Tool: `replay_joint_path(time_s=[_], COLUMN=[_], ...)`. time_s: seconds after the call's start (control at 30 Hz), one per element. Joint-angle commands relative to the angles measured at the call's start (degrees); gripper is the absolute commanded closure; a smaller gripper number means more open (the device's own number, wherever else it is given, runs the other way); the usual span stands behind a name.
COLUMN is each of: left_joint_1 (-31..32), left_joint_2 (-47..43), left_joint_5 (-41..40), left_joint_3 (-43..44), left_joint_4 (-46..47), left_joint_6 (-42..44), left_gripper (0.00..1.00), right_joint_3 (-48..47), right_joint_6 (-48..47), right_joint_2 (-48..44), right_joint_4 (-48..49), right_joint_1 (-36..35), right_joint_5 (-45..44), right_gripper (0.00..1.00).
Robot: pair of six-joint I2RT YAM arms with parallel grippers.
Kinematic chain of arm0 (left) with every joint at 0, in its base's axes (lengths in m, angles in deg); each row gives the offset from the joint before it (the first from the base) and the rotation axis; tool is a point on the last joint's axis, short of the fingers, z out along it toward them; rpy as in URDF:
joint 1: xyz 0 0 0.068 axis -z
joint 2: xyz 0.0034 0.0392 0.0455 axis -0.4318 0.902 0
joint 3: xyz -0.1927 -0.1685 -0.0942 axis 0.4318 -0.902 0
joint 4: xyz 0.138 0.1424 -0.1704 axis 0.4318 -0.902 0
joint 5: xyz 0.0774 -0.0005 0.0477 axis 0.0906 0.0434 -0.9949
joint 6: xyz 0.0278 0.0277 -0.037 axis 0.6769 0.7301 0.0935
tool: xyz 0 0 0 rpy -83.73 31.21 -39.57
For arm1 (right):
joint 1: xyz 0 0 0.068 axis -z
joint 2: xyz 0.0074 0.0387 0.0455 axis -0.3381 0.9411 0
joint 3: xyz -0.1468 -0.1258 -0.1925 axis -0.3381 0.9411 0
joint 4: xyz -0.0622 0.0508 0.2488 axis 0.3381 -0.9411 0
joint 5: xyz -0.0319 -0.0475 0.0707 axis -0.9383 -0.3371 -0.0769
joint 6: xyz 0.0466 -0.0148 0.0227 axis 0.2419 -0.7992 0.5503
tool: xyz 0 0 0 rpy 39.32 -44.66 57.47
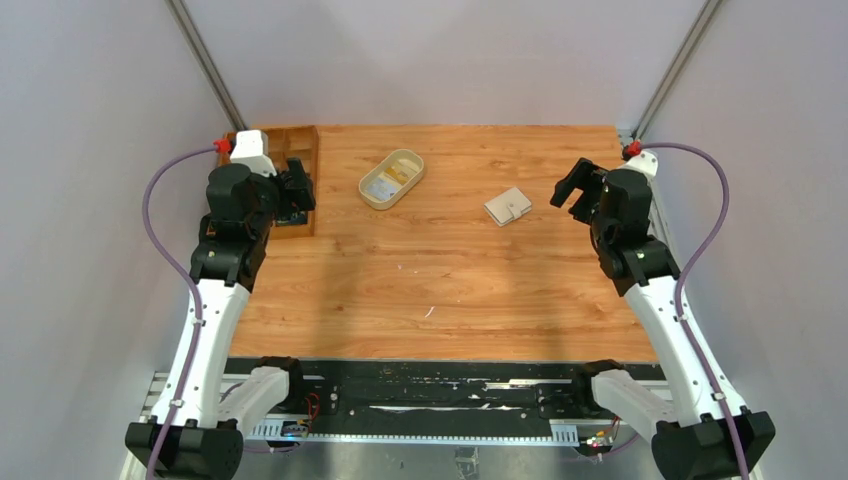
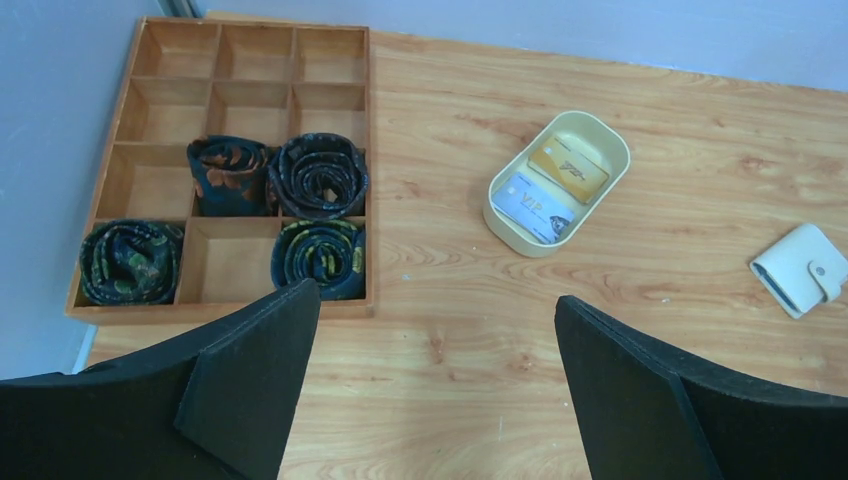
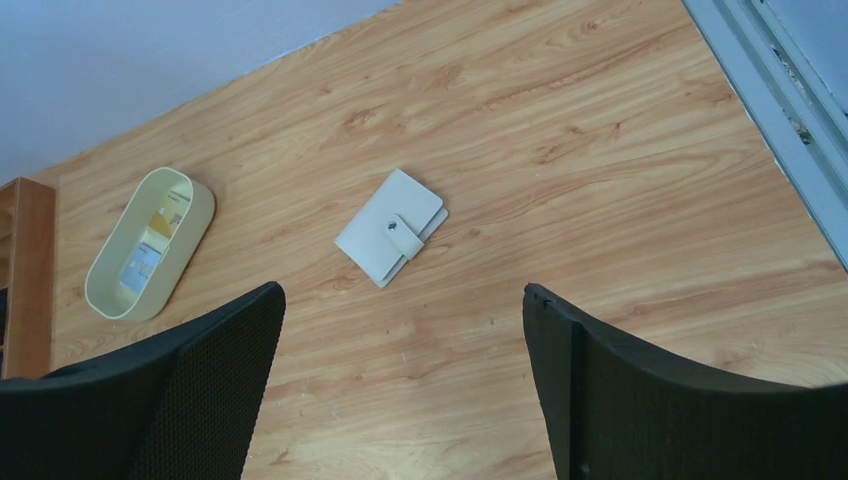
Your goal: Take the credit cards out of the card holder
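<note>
The card holder (image 1: pixel 508 206) lies closed and flat on the bench (image 1: pixel 450 290), right of centre, skewed to its edges. The right claw (image 1: pixel 573 188), wide open and empty, hangs close on its right, far nearer than the left claw (image 1: pixel 297 188), likewise wide open and empty.

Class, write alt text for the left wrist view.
A closed card holder lies right of an oval tray holding two credit cards; a wooden organiser with rolled ties sits left. The left gripper frames the bottom, jaws open.
</note>
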Motion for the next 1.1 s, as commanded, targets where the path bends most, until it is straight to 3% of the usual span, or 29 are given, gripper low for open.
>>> replay_joint_path(time_s=[0.0,0.1,0.2,0.27,0.33,0.4,0.47,0.53,0.7,0.93,1.07], left_joint_1=[-0.2,-0.2,-0.3,-0.2,-0.2,-0.3,-0.2,0.3,3.2,5.0,5.9], left_joint_2=[0.2,0.5,0.4,0.4,1.0,3.2,7.8,14.0,29.7,48.0,59.9], left_joint_5=[-1.0,-1.0,-1.0,-1.2,-3.4,-3.7,0.9,5.0,-3.4,-4.9,-4.1], left_joint_3=[2.0,2.8,2.7,2.3,2.4,2.6,3.9,5.9,16.4,27.9,39.9], left_joint_4=[-0.6,-0.6,-0.3,-0.5,-1.5,-2.3,-2.7,-2.2,-3.4,-3.8,-5.9], left_joint_6=[1.2,1.6,1.9,1.8,0.1,-4.2,-8.7,-12.0,-13.6,-15.3,-13.1], left_gripper=[0.00,0.00,0.00,0.00,0.00,0.00,0.00,0.00,0.00,0.00,0.00], right_joint_3=[1.8,3.1,1.0,-9.4,-17.7,-19.7,-22.1,-28.8,-45.0,-48.7,-47.7], right_joint_6=[-0.7,-4.6,-14.0,-15.0,-16.1,-16.5,-16.0,-16.9,-21.2,-23.5,-22.4], right_joint_2=[-2.2,-2.2,0.2,11.3,20.0,25.2,31.1,38.9,57.3,67.2,70.0], right_joint_4=[2.5,5.0,7.8,-4.9,-11.4,-8.4,-3.5,-5.3,-11.8,-11.6,-9.2], right_joint_1=[-0.2,-0.2,-0.2,-1.1,-3.0,-4.4,-4.6,-4.6,-4.6,-4.4,-2.8], right_joint_5=[0.0,2.1,14.4,15.1,11.9,8.2,6.2,5.6,8.9,8.6,10.6], right_gripper=[0.07,0.07,0.15,0.24,0.25,0.25,0.25,0.24,0.23,0.23,0.24])
